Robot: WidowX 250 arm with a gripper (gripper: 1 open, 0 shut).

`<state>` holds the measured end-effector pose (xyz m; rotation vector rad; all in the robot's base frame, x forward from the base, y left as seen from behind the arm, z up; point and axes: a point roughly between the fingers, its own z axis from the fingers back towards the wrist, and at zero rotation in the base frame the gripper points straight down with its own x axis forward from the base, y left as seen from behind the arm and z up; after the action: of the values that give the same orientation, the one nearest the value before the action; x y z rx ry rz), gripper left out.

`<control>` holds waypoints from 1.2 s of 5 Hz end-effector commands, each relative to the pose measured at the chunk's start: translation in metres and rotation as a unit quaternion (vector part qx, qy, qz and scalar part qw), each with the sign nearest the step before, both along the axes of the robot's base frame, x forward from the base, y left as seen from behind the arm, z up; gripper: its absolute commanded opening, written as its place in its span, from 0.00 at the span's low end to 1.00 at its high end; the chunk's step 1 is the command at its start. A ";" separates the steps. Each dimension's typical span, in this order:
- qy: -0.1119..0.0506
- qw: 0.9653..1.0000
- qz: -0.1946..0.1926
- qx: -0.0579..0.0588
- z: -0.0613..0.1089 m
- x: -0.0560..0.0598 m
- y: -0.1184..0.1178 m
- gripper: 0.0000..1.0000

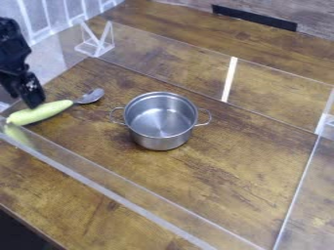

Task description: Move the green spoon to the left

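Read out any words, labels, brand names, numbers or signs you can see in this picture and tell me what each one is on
None can be read. The pot, the green spoon, the wooden table and the clear plastic wall show no print, label or number at this picture size.

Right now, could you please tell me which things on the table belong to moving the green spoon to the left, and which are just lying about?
Part of the job:
green spoon, lying flat at the table's left edge
gripper, jaws open, just above the handle

Just lying about:
steel pot, mid-table
clear plastic stand, at the back
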<state>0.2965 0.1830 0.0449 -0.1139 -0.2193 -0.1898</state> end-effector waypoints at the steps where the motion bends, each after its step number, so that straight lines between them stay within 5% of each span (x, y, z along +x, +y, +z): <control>1: -0.021 0.999 -0.024 0.017 0.020 0.008 0.019 1.00; 2: -0.018 0.998 -0.056 0.014 0.022 0.015 0.016 1.00; 4: -0.010 0.992 -0.126 0.004 -0.011 0.012 0.010 1.00; 6: -0.002 0.997 -0.077 0.005 -0.019 -0.001 0.008 1.00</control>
<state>0.3059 0.1877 0.0290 -0.1266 -0.2286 -0.3528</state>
